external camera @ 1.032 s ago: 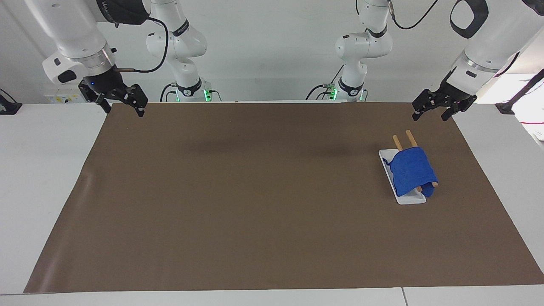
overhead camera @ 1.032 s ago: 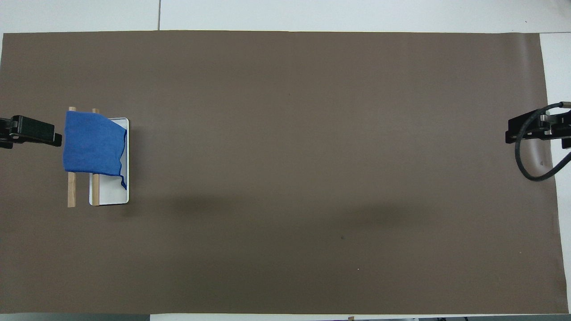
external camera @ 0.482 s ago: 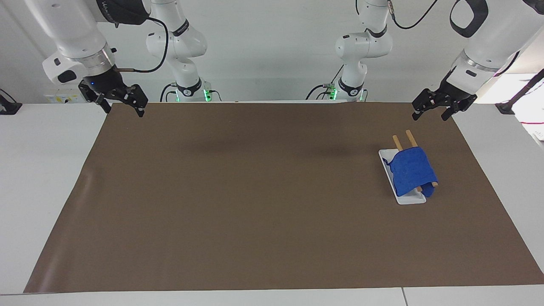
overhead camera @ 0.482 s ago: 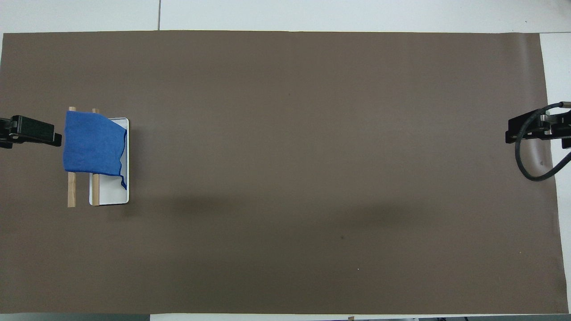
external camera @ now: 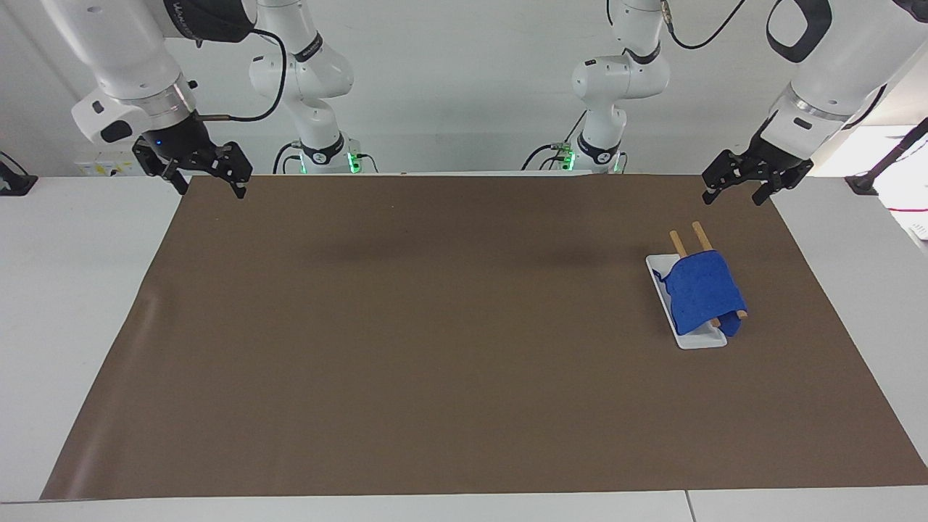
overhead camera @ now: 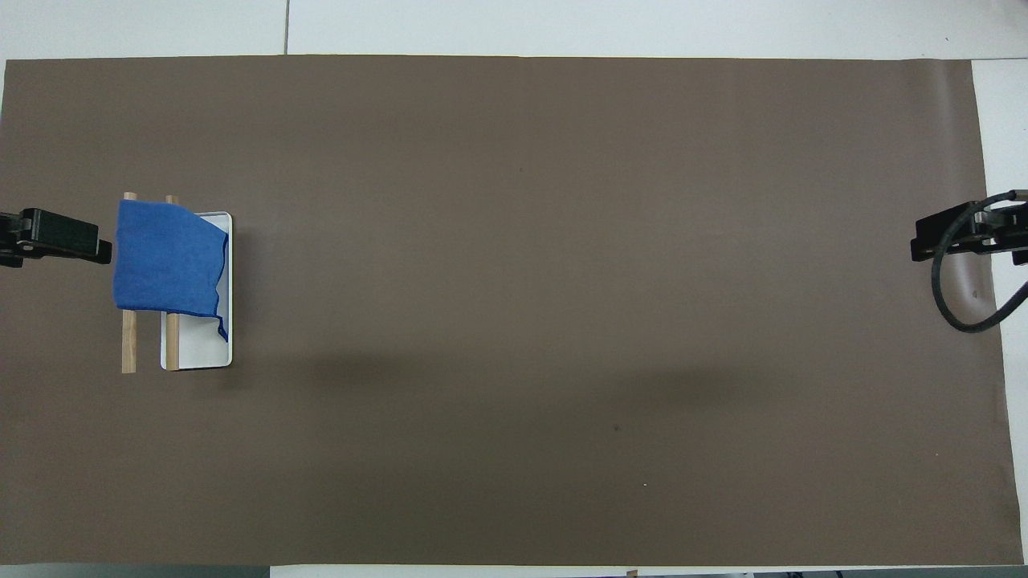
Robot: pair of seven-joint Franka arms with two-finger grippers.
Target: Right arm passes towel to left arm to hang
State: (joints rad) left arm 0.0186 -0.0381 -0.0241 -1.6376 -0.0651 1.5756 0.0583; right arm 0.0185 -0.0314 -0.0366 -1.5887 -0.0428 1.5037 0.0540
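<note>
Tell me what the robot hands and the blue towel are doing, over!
Left gripper and right gripper open, raised at the mat's corners. Towel draped over wooden rails, white tray. Nothing in the way.

Soft blue cloth towel (external camera: 702, 293) (overhead camera: 167, 257); two bare matt wooden rods (external camera: 700, 235) (overhead camera: 128, 345); smooth white tray (external camera: 702, 339) (overhead camera: 197, 345); matt brown paper-like table cover (external camera: 435, 326) (overhead camera: 562, 281).

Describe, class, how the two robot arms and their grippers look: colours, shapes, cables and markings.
Both arms are thick white jointed tubes with dark bands at the joints and silver wrist rings. Each ends in a black two-finger gripper. The right gripper has a small blue wrist light and a looping black cable; the left gripper has no blue light.
</note>
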